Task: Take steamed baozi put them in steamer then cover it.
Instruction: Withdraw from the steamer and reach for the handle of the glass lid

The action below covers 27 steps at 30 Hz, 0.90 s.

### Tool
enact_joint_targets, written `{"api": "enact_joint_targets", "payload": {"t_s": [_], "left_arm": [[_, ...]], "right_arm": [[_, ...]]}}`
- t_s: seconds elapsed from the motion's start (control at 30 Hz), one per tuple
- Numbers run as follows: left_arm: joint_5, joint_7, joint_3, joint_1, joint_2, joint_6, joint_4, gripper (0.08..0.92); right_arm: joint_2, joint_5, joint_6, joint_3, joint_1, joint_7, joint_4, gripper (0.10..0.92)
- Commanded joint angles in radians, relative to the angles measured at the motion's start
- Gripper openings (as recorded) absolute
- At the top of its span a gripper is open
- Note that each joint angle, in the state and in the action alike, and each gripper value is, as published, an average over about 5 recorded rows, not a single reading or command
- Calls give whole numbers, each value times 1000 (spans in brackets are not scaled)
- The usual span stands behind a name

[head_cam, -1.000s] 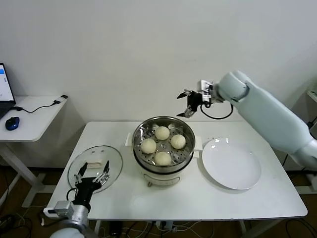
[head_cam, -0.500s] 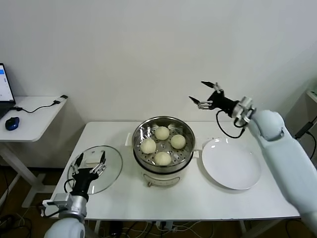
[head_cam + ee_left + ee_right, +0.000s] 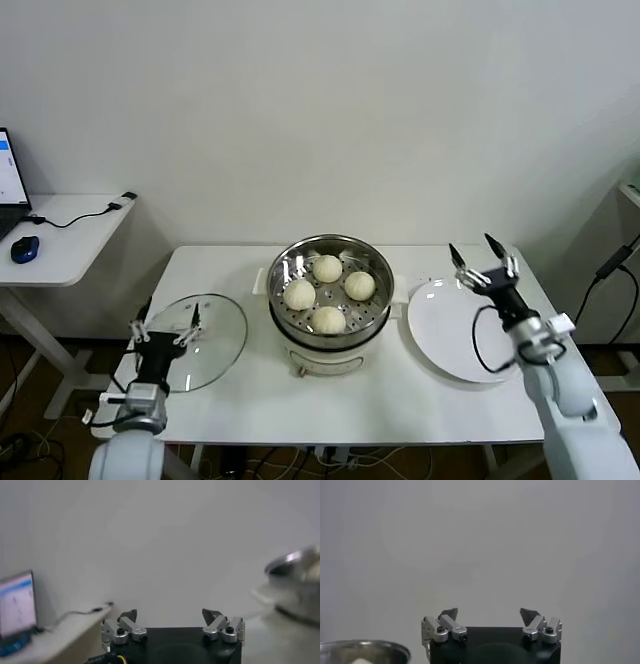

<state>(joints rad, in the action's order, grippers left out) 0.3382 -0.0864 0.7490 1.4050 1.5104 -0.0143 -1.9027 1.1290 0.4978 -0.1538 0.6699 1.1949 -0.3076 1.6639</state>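
Black-tipped fingers stand spread apart on both arms, neither holding a thing; the left gripper (image 3: 162, 328) points up over the near-left edge of the white table (image 3: 400, 410), well above the cover (image 3: 200, 340), which lies flat on the table left of the steamer (image 3: 330, 262); its glass dome and metal rim show plainly, though the handle is partly hidden behind the gripper; the right gripper (image 3: 484, 262) hangs over the far rim of the white plate (image 3: 460, 335), fingers wide and pointing up, with a black cable looping down its wrist; between the two arms the steamer sits uncovered on its white cooker base (image 3: 322, 358), and four steamed baozi (image 3: 328, 268) rest in a loose ring on the perforated floor, close together; off to the left a side desk (image 3: 60, 232) carries a blue mouse (image 3: 24, 248) and a laptop's edge.
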Motion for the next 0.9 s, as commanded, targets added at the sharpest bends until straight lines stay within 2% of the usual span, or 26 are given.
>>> {"api": "enact_joint_targets", "payload": {"t_s": [0.03,0.17,0.4,0.6,0.9], "left_arm": [[823,142,-10,44,-48,-93,106,823],[983,146,-6,37,-76,-122,160,823],[1042,146,15,-20,-97,-192,271,823],[1047,185,-7,-72,-101,-128,361,823],[1017,206,-25,-146,-88,-37,426,823]], "right_arm": [[37,87,-72,147,291,77,29,823],[21,71,-75,143,304,73,21,823],[15,67,-75,144,295,72,7,823],[31,51,-72,139,279,74,2,823],[46,31,-73,137,266,74,-10,823]]}}
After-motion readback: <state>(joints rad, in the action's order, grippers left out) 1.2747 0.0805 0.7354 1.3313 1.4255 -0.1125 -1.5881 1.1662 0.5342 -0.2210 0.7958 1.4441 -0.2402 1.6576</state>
